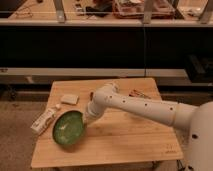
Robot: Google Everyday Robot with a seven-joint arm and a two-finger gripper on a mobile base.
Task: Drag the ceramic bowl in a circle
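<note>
Green-glazed, the ceramic bowl (68,128) sits just left of and below our gripper (87,118), whose fingers are clamped together at its right rim; we judge ourselves mid-circle, and next must curve along the wooden table (125,145) without tipping it
</note>
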